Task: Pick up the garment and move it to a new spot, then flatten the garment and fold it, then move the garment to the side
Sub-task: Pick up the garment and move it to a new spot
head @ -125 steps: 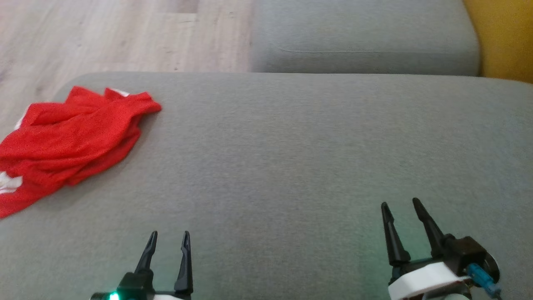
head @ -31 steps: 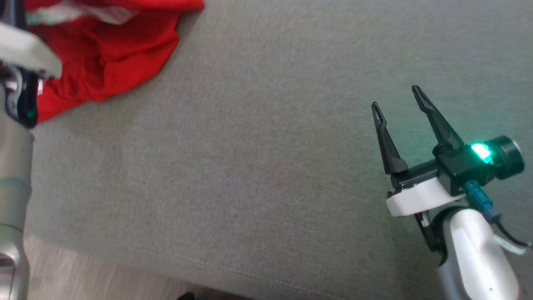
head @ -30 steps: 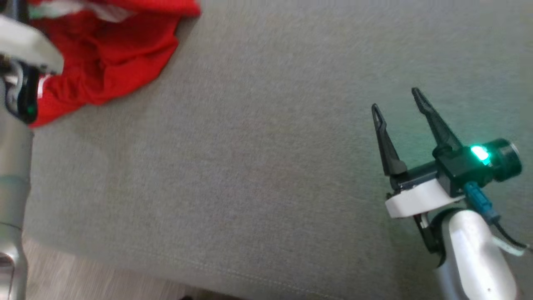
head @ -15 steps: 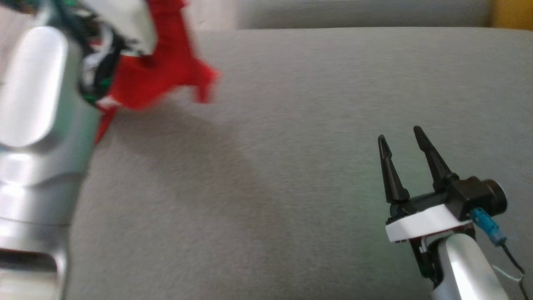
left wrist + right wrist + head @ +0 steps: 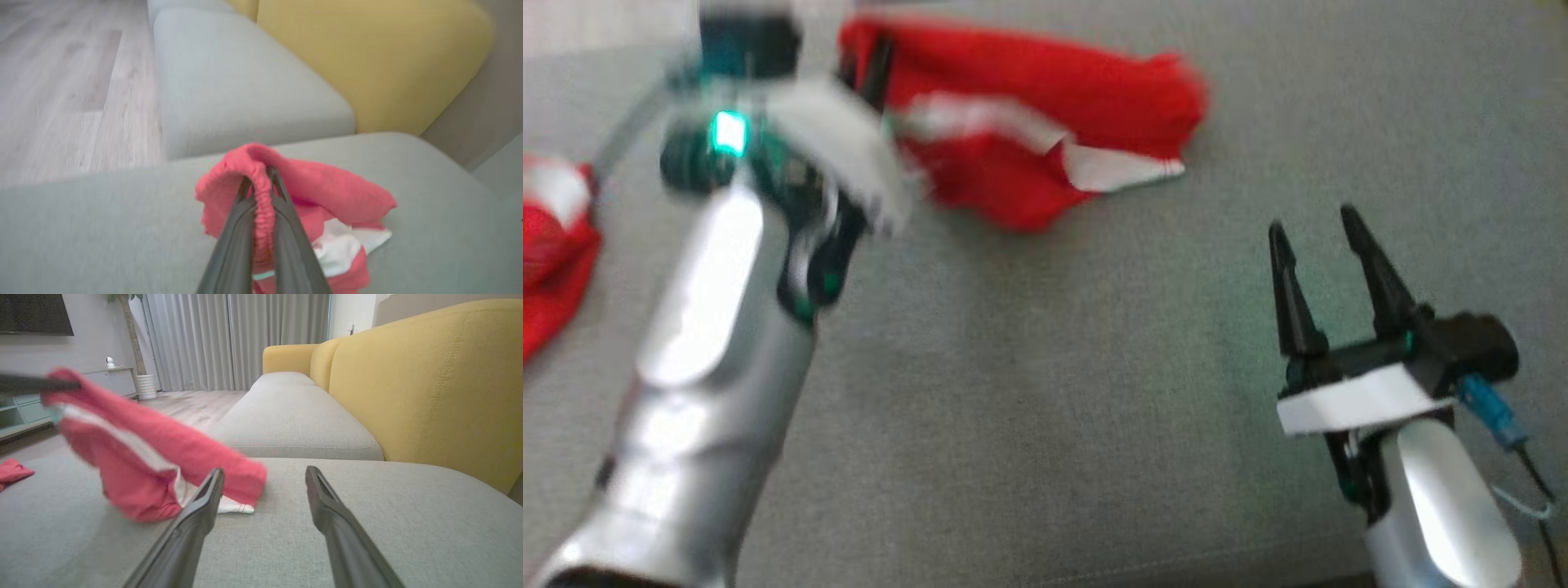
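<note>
1. Garment (image 5: 1045,122), head view: a red piece with white trim, blurred, near the top of the picture over the grey sofa cushion (image 5: 1045,367). Its long axis runs left to right. The left end is at the left gripper (image 5: 870,61) and the free end points right. The right gripper (image 5: 1313,222) is at the lower right, well apart from the cloth, with its fingers (image 5: 1290,302) spread and holding nothing. A second red cloth (image 5: 551,261) lies at the left edge.
2. Left wrist view: the fingers (image 5: 233,245) of the left gripper (image 5: 261,179) are pressed together on the gathered red edge of the garment (image 5: 327,192). The rest of the cloth falls away to the right, down to the sofa cushion (image 5: 102,228).
3. Right wrist view: the garment (image 5: 155,457) slopes from a high end at the upper left, where the left gripper (image 5: 61,384) meets it, down to the right. Its white corner touches the sofa cushion (image 5: 408,522). The fingers (image 5: 196,522) of the right gripper (image 5: 264,473) stand wide apart and empty. The left one is in front of the cloth's low end; I cannot tell if they touch.
</note>
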Available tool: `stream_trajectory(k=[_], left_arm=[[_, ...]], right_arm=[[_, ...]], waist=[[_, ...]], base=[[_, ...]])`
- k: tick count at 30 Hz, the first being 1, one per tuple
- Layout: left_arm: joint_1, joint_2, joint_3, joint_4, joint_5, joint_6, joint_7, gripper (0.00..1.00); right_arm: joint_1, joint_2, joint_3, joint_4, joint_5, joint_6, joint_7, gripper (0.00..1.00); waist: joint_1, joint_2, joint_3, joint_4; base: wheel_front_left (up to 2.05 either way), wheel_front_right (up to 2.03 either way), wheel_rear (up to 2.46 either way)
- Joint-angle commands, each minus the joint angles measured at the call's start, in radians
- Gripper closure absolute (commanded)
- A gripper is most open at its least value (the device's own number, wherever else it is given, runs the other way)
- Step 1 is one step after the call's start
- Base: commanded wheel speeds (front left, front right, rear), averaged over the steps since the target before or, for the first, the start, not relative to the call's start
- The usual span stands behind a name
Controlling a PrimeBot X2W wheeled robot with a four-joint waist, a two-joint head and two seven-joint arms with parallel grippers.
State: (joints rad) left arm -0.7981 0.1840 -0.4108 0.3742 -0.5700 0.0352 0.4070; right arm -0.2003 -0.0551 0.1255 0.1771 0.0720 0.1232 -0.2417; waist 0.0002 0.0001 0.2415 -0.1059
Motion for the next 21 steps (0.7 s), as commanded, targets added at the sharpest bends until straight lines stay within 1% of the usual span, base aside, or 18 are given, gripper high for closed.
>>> stream_trajectory(k=[1,5,9,10,11,12,13,17,21], left_arm=[[-0.024,0.045,0.044,-0.014,0.017,0.001,-0.033,1.00],[0.044,0.069,0.051,0.113,0.067,0.016,-0.198,1.00],[0.063,0.067,0.050,0.218,0.091,0.013,-0.330,1.00],[0.063,0.063,0.048,0.239,0.094,0.009,-0.355,0.94],[0.060,0.059,0.048,0.258,0.097,0.007,-0.383,0.82],[0.056,0.055,0.047,0.274,0.099,0.004,-0.410,0.56],[0.050,0.052,0.044,0.290,0.105,0.000,-0.436,0.00],[0.028,0.035,0.035,0.333,0.118,-0.014,-0.532,0.00],[0.030,0.020,0.022,0.351,0.122,-0.034,-0.595,0.00]], right_arm=[[-0.038,0.005,0.026,-0.031,0.007,0.008,-0.014,0.00],[-0.066,0.005,0.027,-0.037,0.004,0.008,-0.017,0.00],[-0.073,0.005,0.012,-0.042,-0.009,0.008,-0.019,0.00],[-0.073,0.005,0.008,-0.042,-0.013,0.008,-0.019,0.00],[-0.071,0.005,0.005,-0.042,-0.016,0.008,-0.019,0.00],[-0.070,0.005,0.002,-0.041,-0.019,0.008,-0.019,0.00],[-0.068,0.005,0.000,-0.041,-0.022,0.008,-0.019,0.00],[-0.063,0.005,-0.004,-0.036,-0.032,0.008,-0.020,0.00],[-0.051,0.005,-0.008,-0.025,-0.039,0.008,-0.020,0.00]], waist=[[-0.0002,-0.0001,0.063,-0.034],[-0.0002,-0.0001,0.123,-0.048],[-0.0002,-0.0001,0.154,-0.040],[-0.0002,-0.0001,0.157,-0.035],[-0.0002,-0.0001,0.158,-0.030],[-0.0002,-0.0001,0.158,-0.024],[-0.0002,-0.0001,0.157,-0.017],[-0.0002,-0.0001,0.134,0.012],[-0.0002,-0.0001,0.084,0.043]], base=[[0.00,0.00,0.00],[0.00,0.00,0.00],[0.00,0.00,0.00],[0.00,0.00,0.00],[0.00,0.00,0.00],[0.00,0.00,0.00],[0.00,0.00,0.00],[0.00,0.00,0.00],[0.00,0.00,0.00]])
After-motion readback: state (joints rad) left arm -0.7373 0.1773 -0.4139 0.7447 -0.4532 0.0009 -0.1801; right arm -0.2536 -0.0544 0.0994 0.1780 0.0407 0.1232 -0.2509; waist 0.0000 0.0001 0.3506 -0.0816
